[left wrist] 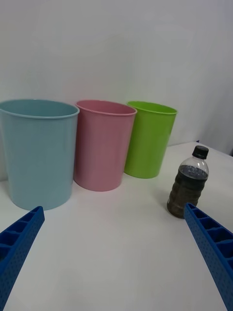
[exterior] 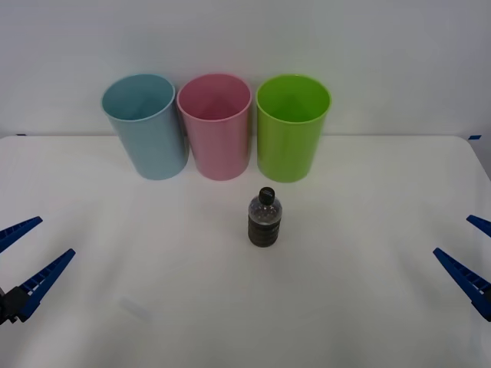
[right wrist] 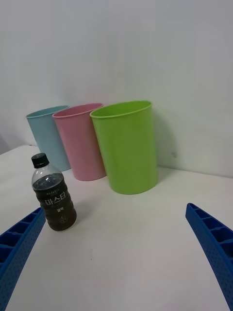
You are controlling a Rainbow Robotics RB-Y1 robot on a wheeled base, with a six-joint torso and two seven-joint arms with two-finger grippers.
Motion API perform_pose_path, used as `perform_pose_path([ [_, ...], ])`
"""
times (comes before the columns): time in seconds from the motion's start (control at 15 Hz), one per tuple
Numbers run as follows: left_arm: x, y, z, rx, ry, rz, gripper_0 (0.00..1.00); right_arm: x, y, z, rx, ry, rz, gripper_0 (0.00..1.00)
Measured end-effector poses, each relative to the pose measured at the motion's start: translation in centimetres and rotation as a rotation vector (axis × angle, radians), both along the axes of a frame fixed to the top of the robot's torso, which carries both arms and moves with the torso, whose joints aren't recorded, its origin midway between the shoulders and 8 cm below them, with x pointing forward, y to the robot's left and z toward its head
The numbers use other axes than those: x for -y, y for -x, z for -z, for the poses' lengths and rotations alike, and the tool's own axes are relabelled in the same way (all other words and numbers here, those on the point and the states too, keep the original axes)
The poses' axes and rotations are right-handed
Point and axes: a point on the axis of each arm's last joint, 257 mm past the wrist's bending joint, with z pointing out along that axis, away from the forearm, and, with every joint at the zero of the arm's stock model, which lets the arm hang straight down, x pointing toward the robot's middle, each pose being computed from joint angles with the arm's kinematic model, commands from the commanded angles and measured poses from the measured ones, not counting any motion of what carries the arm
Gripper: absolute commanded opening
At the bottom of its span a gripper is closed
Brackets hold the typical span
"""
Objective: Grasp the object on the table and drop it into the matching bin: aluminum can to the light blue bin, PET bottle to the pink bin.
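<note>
Spreading wide beneath everything, the table (exterior: 368, 307) is a plain white top, and both arms sit low at its near corners. Three bins stand in a row along its far side, well ahead of both grippers, their rims side by side and close together. The light blue bin (exterior: 146, 126) is the one nearest the left gripper's side; the pink bin (exterior: 216, 126) stands in the middle, and a lime green bin (exterior: 291, 126) stands on the side toward the right gripper. All three are upright with their mouths open upward.

The left gripper (exterior: 24, 257) hovers at the near left edge, its blue ribbed fingers (left wrist: 19, 243) spread apart and holding nothing. The right gripper (exterior: 472, 253) hovers at the near right edge in the same way, fingers (right wrist: 213, 238) parted and empty.

The PET bottle (exterior: 265, 219) stands upright on the table between the two grippers, ahead of them and well apart from either. It sits just in front of the gap between the pink and green bins, touching neither. Its black cap is on, and dark liquid fills most of the body. From the right wrist view the bottle (right wrist: 53, 199) appears close beside one finger; from the left wrist view it (left wrist: 189, 184) stands just beyond one fingertip.
</note>
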Motion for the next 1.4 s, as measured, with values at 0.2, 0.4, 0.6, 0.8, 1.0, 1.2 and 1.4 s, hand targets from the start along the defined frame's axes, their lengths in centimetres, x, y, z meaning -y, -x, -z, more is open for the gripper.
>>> perform_pose_path([
  [0.2,0.0,0.0,0.0,0.000,0.000,0.000,1.00,0.1,0.3,0.5,-0.014,0.004,0.004,1.00],
  [0.4,0.0,0.0,0.0,0.000,0.000,0.000,1.00,0.0,0.9,2.0,-0.052,0.028,0.002,1.00],
  [0.6,0.0,0.0,0.0,0.000,0.000,0.000,1.00,-1.4,0.9,2.8,-0.066,0.023,-0.030,1.00],
  [0.8,0.0,0.0,0.0,0.000,0.000,0.000,1.00,-3.0,1.1,4.3,-0.087,0.017,-0.063,1.00],
  [1.0,0.0,0.0,0.0,0.000,0.000,0.000,1.00,-4.7,1.2,5.5,-0.087,0.029,-0.094,1.00],
  [1.2,0.0,0.0,0.0,0.000,0.000,0.000,1.00,-5.9,0.1,7.1,-0.032,0.093,-0.092,1.00],
  [1.4,0.0,0.0,0.0,0.000,0.000,0.000,1.00,-7.6,-1.2,8.4,0.007,0.142,-0.086,1.00],
])
